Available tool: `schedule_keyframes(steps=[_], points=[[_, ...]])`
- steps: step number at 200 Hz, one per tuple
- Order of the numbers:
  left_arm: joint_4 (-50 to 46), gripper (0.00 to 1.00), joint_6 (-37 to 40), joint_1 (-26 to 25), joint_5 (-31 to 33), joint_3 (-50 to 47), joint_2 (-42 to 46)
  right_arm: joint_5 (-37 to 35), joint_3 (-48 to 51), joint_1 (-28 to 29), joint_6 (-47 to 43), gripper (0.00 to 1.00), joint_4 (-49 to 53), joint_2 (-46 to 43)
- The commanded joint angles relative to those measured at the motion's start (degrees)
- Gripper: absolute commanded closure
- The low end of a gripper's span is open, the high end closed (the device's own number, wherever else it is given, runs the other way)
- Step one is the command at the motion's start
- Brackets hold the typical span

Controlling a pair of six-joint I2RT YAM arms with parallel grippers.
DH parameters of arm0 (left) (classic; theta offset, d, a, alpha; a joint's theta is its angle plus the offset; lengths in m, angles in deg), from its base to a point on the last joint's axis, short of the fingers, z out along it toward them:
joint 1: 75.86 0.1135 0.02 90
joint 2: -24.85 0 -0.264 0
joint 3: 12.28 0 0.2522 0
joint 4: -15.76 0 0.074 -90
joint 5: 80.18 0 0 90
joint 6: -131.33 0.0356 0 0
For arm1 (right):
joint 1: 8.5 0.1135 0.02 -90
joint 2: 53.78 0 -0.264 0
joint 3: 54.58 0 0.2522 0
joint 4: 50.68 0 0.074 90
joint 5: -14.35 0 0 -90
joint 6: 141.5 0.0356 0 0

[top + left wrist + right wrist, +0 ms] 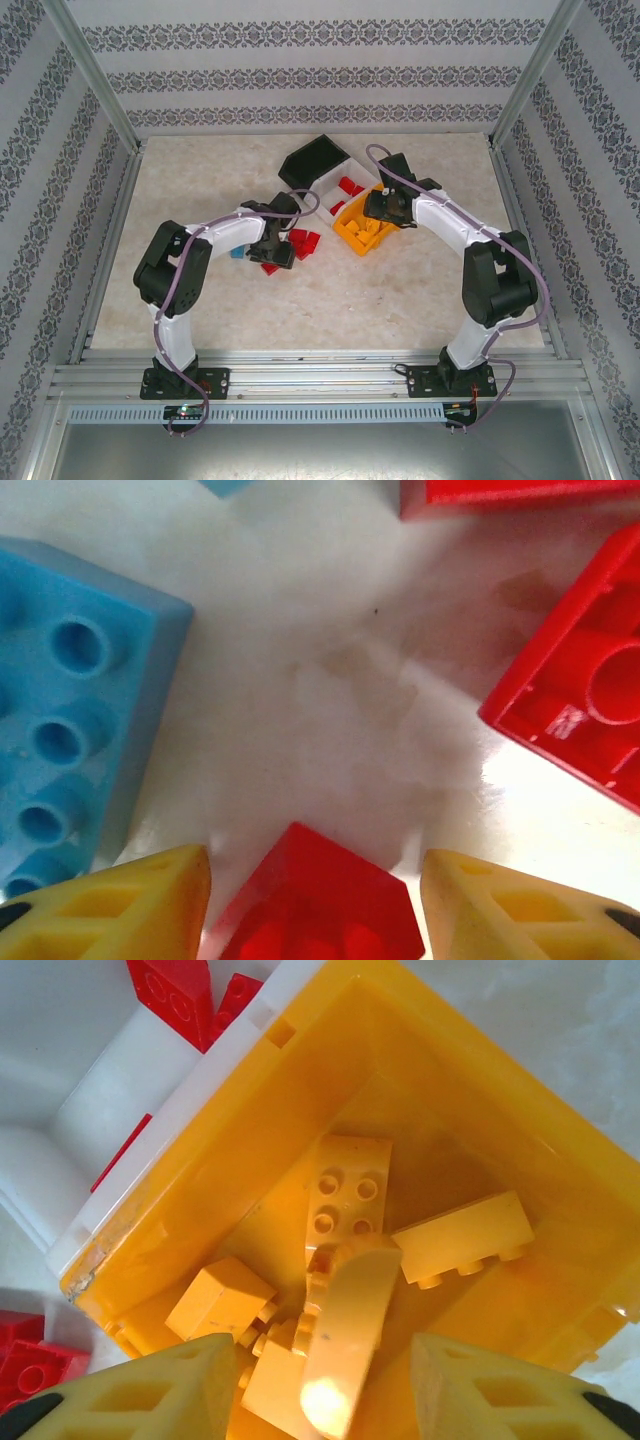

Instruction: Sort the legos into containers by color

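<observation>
My left gripper (272, 254) hangs low over loose legos on the table. In the left wrist view it (315, 872) is open, a red lego (320, 905) lying between the fingers with a gap on each side. A light blue lego (70, 700) lies to its left and another red lego (570, 710) to its right. My right gripper (383, 210) is over the orange-yellow container (348, 238). Its jaws (322, 1360) stand open, and a blurred curved yellow lego (350, 1320) sits loose between them above several yellow legos (345, 1195) in that bin (480, 1110).
The white container (110, 1090) joins the yellow one and holds red legos (350, 187). The black container (315, 160) stands behind it. More red legos (305, 243) and a blue one (237, 253) lie around the left gripper. Aluminium frame posts edge the table.
</observation>
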Motion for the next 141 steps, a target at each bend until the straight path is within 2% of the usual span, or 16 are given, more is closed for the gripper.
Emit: schedule_keyframes(steps=[1,27,64,104,141], points=[[1.6,0.48,-0.6,-0.7,-0.6,-1.6,-1.3,0.6,0.4,1.4,-1.0,0.48,-2.1,-2.5],[1.8,0.67,-1.1,-0.7,-2.0,-2.7,-0.7,0.3,2.9,4.6,-0.6,0.44,-2.6,-4.7],[1.1,0.75,-2.3,-0.7,-4.0,-3.5,3.5,2.4,8.4,7.6,3.0,0.42,-5.8,-8.0],[-2.7,0.77,-2.2,0.4,-4.6,1.5,7.9,3.3,13.1,9.3,4.7,0.42,-7.2,-13.5],[-4.3,0.76,-2.6,3.1,-8.7,12.5,6.0,4.2,17.6,10.1,5.0,0.42,-7.3,-18.7]])
